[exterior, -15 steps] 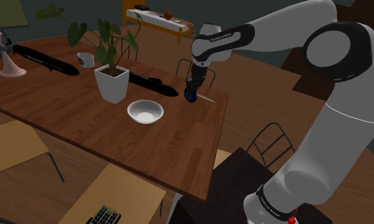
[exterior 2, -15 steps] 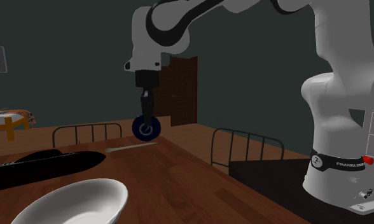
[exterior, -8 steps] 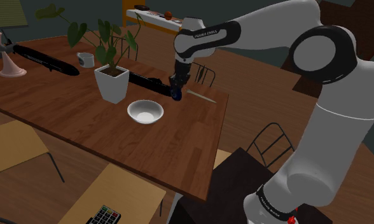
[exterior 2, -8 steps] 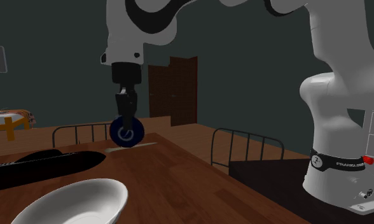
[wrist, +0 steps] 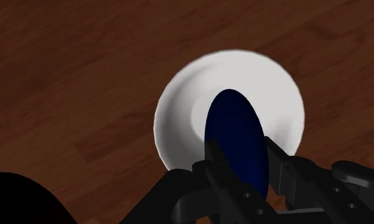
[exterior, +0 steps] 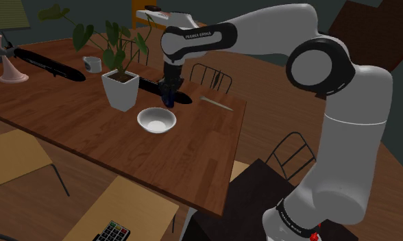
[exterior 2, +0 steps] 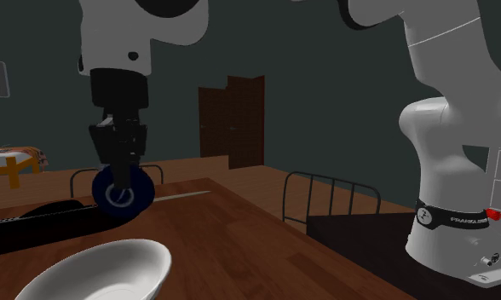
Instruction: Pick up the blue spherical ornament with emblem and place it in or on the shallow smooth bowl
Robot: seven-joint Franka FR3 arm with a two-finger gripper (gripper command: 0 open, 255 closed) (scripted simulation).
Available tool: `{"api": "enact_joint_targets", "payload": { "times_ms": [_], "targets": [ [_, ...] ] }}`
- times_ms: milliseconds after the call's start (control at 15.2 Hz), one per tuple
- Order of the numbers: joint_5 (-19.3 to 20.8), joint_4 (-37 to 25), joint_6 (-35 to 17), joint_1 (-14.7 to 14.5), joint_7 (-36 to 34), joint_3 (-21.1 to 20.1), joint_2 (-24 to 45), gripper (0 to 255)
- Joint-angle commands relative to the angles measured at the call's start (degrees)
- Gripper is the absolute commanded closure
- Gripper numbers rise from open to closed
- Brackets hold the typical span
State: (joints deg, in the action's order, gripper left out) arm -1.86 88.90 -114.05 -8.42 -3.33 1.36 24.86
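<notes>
The dark blue ornament [exterior: 168,103] [exterior 2: 131,201] [wrist: 233,121] is pinched between the two black fingers of the gripper [exterior: 168,96] [exterior 2: 121,175] [wrist: 243,153], which is pointed down over the wooden table [exterior: 70,116]. On the ornament's face a pale ring emblem is seen in the second exterior view. In the wrist view the ornament is shown edge-on as a narrow oval, clasped on both flanks by the fingers.

The white bowl [exterior: 144,122] [exterior 2: 112,264] [wrist: 179,108] is set on the table below the gripper, and the ornament is held in the air above it, with no contact shown.

A long black object [exterior: 149,86] [exterior 2: 44,223] is laid on the table close behind the gripper. A potted plant [exterior: 120,89] in a white pot is placed off to the gripper's side, near the bowl.
</notes>
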Motion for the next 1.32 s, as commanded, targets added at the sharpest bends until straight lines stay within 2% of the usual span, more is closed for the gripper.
{"api": "enact_joint_targets", "payload": {
  "times_ms": [0,66,1122,1254],
  "targets": [
    [0.2,-4.5,1.9,-1.2,-1.8,-0.4,2.5,255],
    [0.3,-7.5,3.0,-2.0,-2.9,-0.7,4.4,255],
    [0.2,-1.4,-7.2,-2.0,-2.7,-0.8,8.6,255],
    [0.2,-1.4,-7.2,-2.0,-2.7,-0.8,8.6,255]
  ]
}}
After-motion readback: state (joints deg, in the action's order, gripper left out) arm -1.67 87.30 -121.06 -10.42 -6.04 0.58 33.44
